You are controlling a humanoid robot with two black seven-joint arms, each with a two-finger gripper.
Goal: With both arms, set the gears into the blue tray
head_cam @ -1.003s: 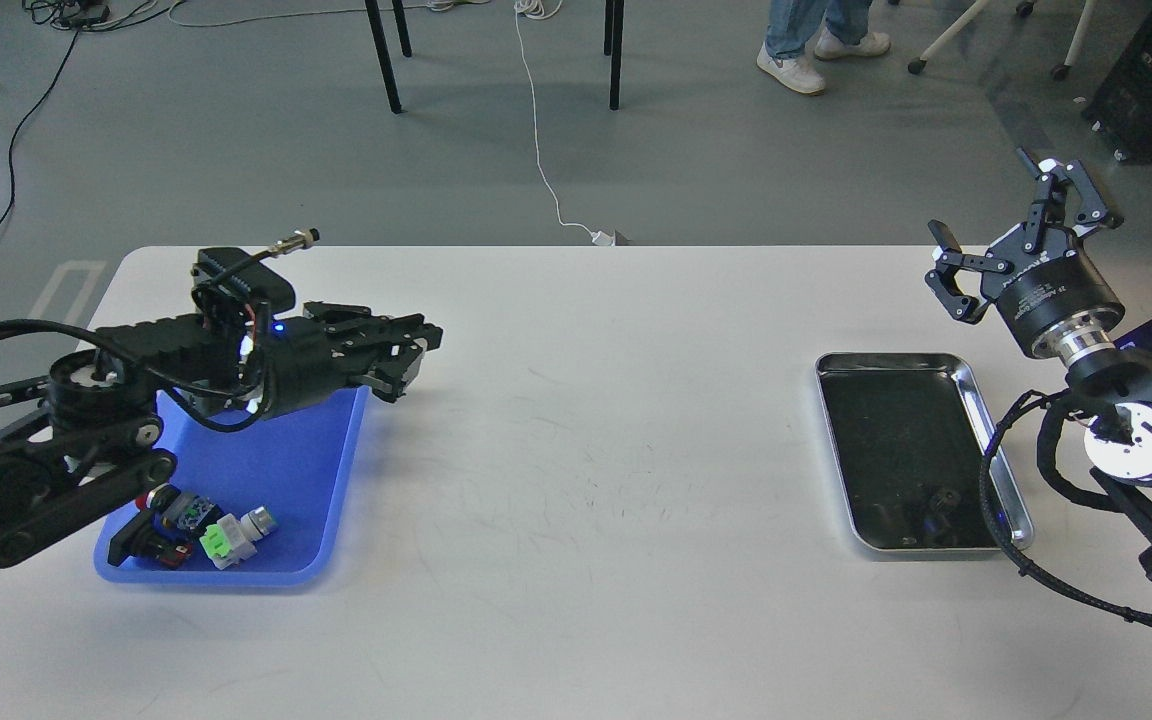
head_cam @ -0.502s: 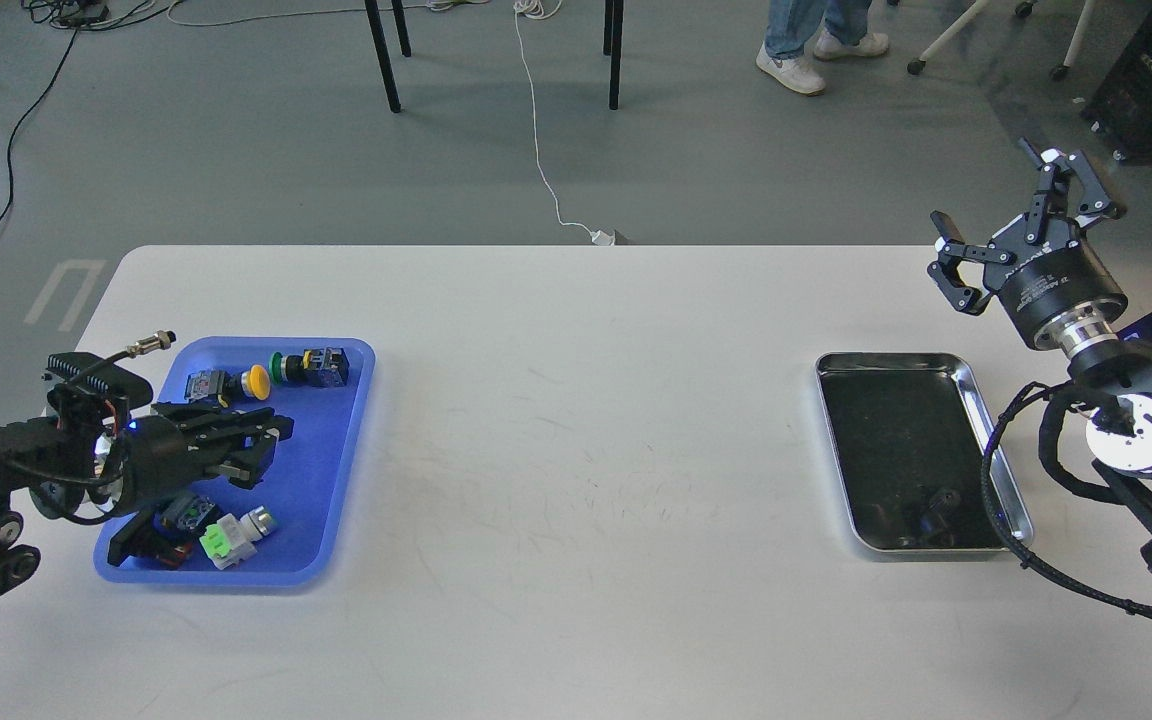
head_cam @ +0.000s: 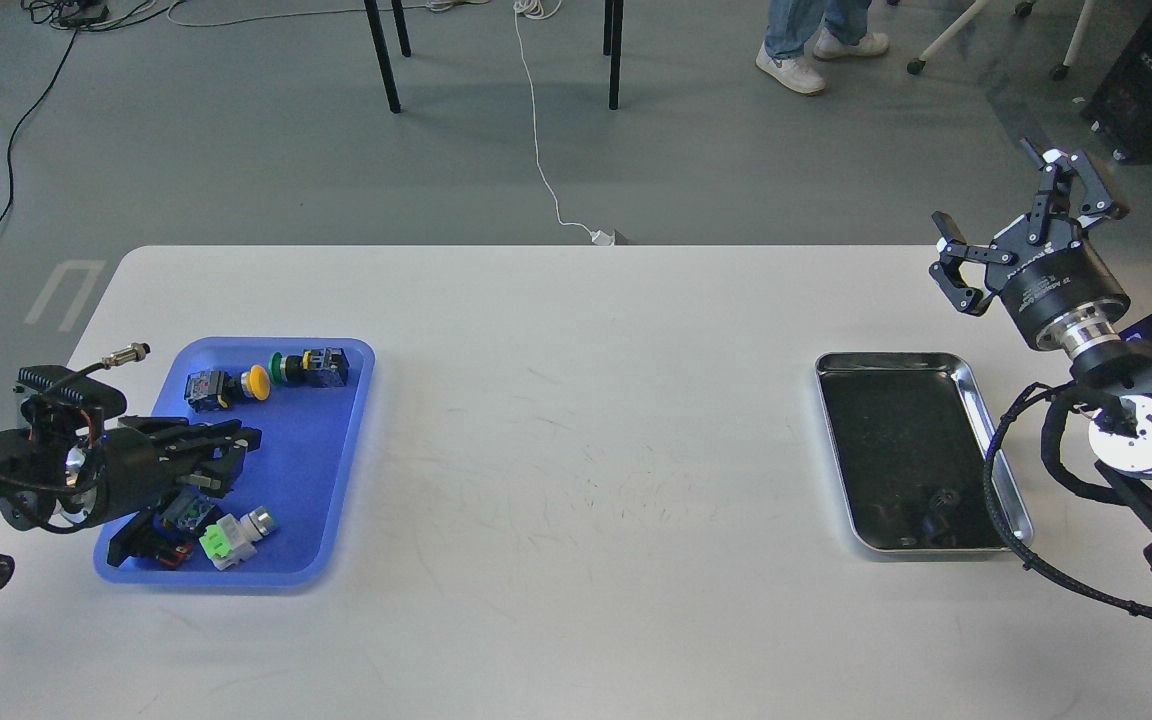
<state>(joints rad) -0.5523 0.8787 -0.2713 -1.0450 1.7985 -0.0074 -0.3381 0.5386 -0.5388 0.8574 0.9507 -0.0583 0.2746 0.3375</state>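
Note:
The blue tray (head_cam: 326, 470) lies at the table's left and holds several colourful push-button switches. My left gripper (head_cam: 241, 452) hovers low over the tray's left half, pointing right; it is dark and side-on, so I cannot separate its fingers. On the right stands a shiny silver tray (head_cam: 976, 400), empty. The dark shapes at its near end are only reflections. My right gripper (head_cam: 1011, 215) is raised beyond the silver tray's far right corner, open and empty.
A yellow-capped switch (head_cam: 254, 380) and a green one (head_cam: 288, 367) sit at the blue tray's far end, and a green-and-white one (head_cam: 231, 535) at its near end. Bare white tabletop (head_cam: 586, 450) stretches between the two trays. Chair legs and cables are on the floor behind.
My left arm has pulled back left and down from the blue tray's far right corner to its left half, uncovering the switches at the far end. The right gripper barely shifted.

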